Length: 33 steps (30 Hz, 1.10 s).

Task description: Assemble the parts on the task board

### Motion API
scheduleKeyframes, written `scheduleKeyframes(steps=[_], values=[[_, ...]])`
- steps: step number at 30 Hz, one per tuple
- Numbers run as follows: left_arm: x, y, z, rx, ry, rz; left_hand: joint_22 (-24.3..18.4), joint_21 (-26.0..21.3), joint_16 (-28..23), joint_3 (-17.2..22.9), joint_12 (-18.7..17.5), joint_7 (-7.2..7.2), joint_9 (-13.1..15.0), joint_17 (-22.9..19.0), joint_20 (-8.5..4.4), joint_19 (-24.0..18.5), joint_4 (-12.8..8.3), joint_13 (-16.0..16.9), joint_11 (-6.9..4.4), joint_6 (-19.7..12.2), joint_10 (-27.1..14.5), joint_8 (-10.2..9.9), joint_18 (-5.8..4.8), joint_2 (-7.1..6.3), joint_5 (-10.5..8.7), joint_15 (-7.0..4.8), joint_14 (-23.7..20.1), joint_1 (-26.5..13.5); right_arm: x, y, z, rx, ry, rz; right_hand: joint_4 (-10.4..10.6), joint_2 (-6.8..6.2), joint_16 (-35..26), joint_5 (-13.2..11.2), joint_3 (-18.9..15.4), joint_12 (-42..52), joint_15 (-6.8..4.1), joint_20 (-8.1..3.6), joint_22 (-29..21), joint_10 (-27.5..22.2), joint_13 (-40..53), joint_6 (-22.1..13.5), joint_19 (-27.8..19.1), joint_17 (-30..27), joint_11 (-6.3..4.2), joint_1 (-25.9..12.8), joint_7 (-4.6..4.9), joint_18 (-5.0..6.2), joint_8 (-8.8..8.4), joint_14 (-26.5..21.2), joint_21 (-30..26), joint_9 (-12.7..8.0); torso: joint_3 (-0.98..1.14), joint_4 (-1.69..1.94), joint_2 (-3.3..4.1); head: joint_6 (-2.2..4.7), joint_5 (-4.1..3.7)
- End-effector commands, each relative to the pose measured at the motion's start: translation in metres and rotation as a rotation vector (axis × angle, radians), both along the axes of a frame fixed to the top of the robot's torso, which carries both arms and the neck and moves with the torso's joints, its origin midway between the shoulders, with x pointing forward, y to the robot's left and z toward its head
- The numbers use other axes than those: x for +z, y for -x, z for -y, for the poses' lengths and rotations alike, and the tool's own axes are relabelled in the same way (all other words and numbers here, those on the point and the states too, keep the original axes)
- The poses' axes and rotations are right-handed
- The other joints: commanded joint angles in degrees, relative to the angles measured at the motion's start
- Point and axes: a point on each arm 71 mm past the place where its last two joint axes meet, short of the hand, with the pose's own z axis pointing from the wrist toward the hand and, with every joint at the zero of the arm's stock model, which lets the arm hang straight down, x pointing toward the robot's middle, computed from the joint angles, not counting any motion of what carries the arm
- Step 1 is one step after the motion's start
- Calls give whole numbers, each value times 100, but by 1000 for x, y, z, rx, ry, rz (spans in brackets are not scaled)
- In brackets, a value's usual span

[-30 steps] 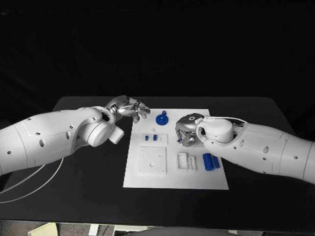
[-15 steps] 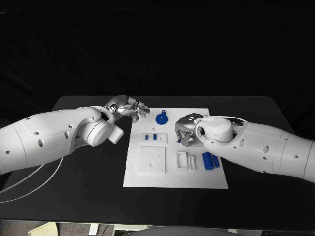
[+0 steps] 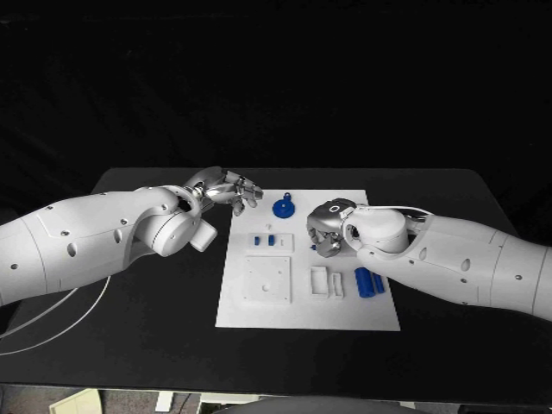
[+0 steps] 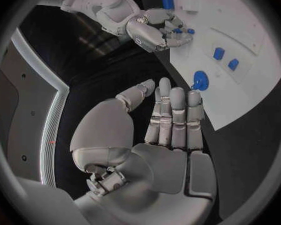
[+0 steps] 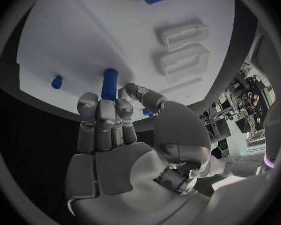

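The right hand [image 3: 329, 226], mid-frame, is part open and empty beside a small blue cylindrical peg [image 5: 109, 84] on the white rectangular task board [image 3: 304, 312]; the left hand [image 3: 227, 189], upper left of it, holds nothing, fingers extended.

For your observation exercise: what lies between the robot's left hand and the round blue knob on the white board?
In the head view, nothing but the bare edge of the board lies between the left hand and the blue knob. The left wrist view agrees.

Left hand [image 3: 227, 189] spread empty; right hand [image 3: 329, 226] part open, empty.
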Motion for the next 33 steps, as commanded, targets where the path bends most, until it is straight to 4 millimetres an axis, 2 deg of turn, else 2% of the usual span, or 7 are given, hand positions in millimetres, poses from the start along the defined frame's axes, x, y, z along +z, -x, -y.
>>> scheduleKeyframes(steps=[1, 8, 13, 26, 30, 33], values=[[0, 1, 1, -13, 7, -5, -7, -28, -19, -10, -23, 25, -10, -5, -422, -2, 6, -8, 41, -20, 8, 6, -14, -20, 12, 2, 26, 53, -11, 3, 4, -5, 23, -8, 7, -136, 3, -91, -85, -20, -5, -34, -9, 18, 5, -44, 14, -15, -14, -26, 59, 398, -35, -6, 25, -17, 1, 5, 1, 0, -2], [0, 0, 1, -12, 7, -5, -6, -30, -19, -11, -26, 28, -13, -6, -421, 0, 12, -12, 43, -27, 3, 4, -14, -20, 10, 3, 27, 52, -9, 3, 5, -9, 0, 9, 39, -203, -57, -104, -127, -54, 11, -43, -26, 9, 7, -107, 11, -66, 4, -5, 79, 398, -69, -47, -2, -37, 1, 3, 3, 0, 2], [0, 0, 1, -12, 7, -6, -6, -31, -19, -13, -27, 30, -16, -6, -420, 1, 18, -16, 45, -32, 0, 3, -14, -20, 9, 4, 27, 50, -8, 5, 5, -10, -20, 8, 68, -242, -77, -27, -126, -73, 20, -50, -37, 9, 13, -133, 14, -70, 15, 28, 89, 398, -83, -49, -17, -49, -1, 1, 0, 8, 6], [0, 1, 0, -13, 4, -12, -5, -34, -19, -15, -30, 33, -21, -7, -419, 3, 32, -23, 47, -40, -4, 3, -14, -17, 10, 7, 28, 45, -9, 7, 3, -17, -34, -21, 135, -267, -97, 15, -174, -92, 24, -49, -43, 8, 26, -124, 19, -70, 17, -22, 91, 398, -76, -53, -26, -53, -3, 5, 2, 11, 4], [-1, 1, -1, -12, 2, -16, -5, -37, -20, -10, -30, 33, -23, -7, -419, 4, 36, -26, 48, -43, -6, 4, -13, -8, 17, 8, 27, 52, -9, 7, 3, -24, -31, -22, 181, -275, -92, -118, -282, -101, 9, -51, -41, 9, 44, -79, 23, -45, -1, -105, 73, 398, -46, -37, -24, -42, 0, 1, 2, 14, 2], [-1, 1, 0, -13, 3, -16, -4, -38, -21, -10, -33, 34, -25, -8, -419, 4, 35, -30, 49, -48, -10, 3, -12, -12, 19, 9, 26, 56, -10, 7, 4, -32, -30, -17, 200, -289, -97, -323, -343, -110, -2, -58, -41, 11, 58, -71, 23, -36, -10, -123, 62, 398, -38, -33, -27, -38, -1, -1, 1, 17, 2]])
